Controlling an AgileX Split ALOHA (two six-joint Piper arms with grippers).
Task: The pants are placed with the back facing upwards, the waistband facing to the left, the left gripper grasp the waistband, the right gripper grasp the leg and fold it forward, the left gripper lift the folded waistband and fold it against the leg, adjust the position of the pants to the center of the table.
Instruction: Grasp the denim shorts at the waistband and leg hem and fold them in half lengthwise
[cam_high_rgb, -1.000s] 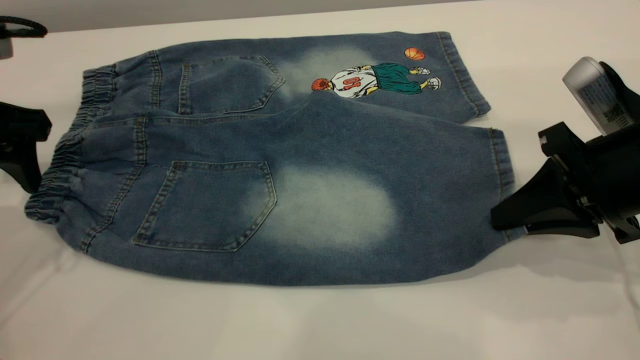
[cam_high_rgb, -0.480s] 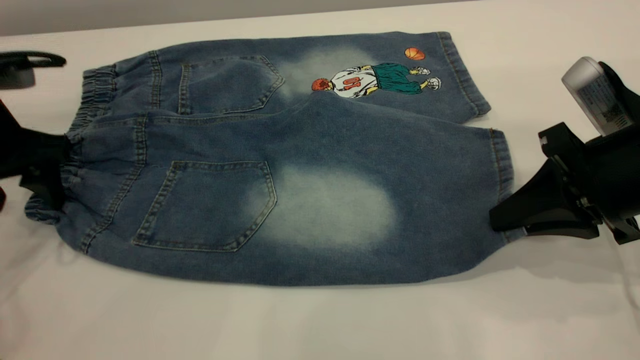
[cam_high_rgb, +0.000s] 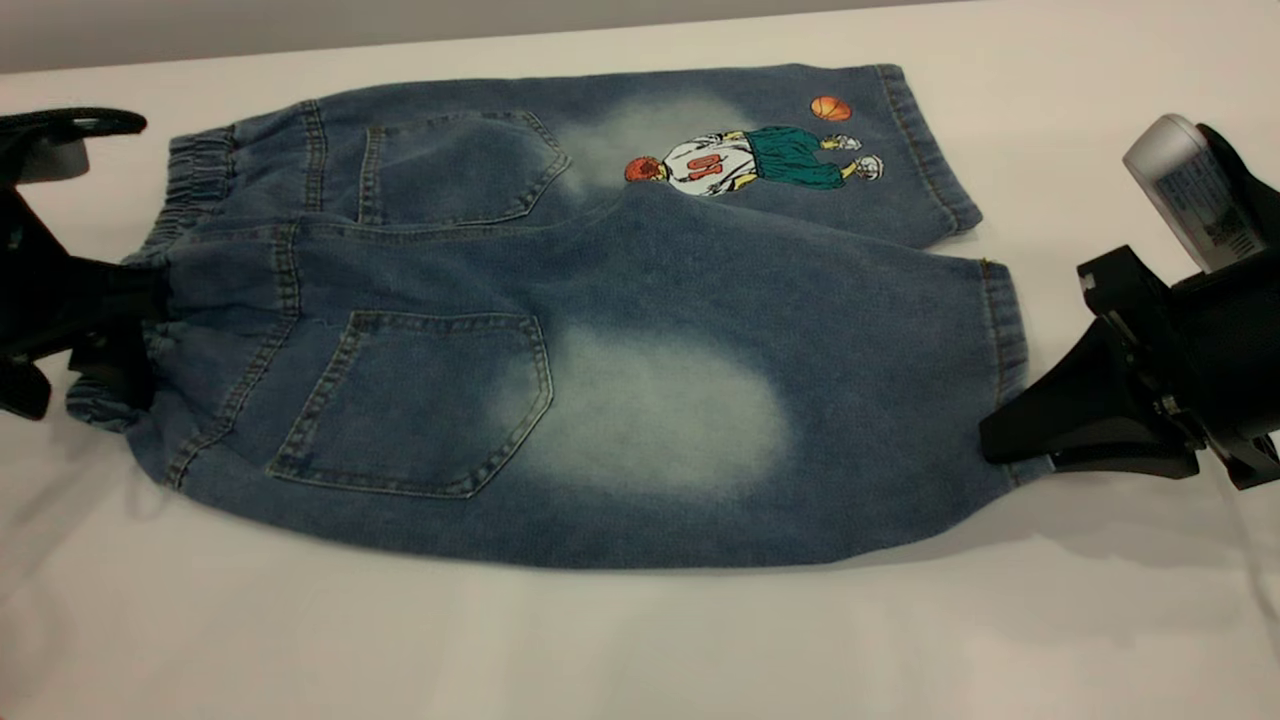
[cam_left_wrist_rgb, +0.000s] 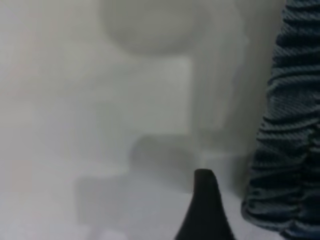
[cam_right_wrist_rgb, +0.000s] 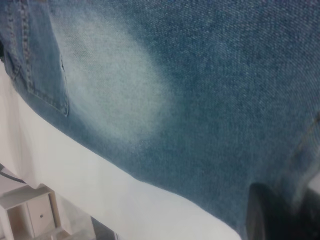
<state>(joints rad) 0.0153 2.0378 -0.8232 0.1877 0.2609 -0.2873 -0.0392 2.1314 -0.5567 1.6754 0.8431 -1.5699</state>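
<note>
With the right gripper (cam_high_rgb: 1000, 440) clamped on the leg (cam_high_rgb: 800, 400) hem and the left gripper (cam_high_rgb: 135, 310) at the waistband (cam_high_rgb: 100, 395), its grip unclear, both must lift and fold the pants (cam_high_rgb: 560, 300) forward.

Pants (cam_high_rgb: 600, 330) lying flat on table (cam_high_rgb: 640, 650), back up, w/ waistband (cam_high_rgb: 190, 190) bunching at left end; plain leg (cam_high_rgb: 800, 400) sitting in front of the print leg.

Grey wall (cam_high_rgb: 400, 20); perhaps white shelving (cam_right_wrist_rgb: 27, 212) nearby.
</note>
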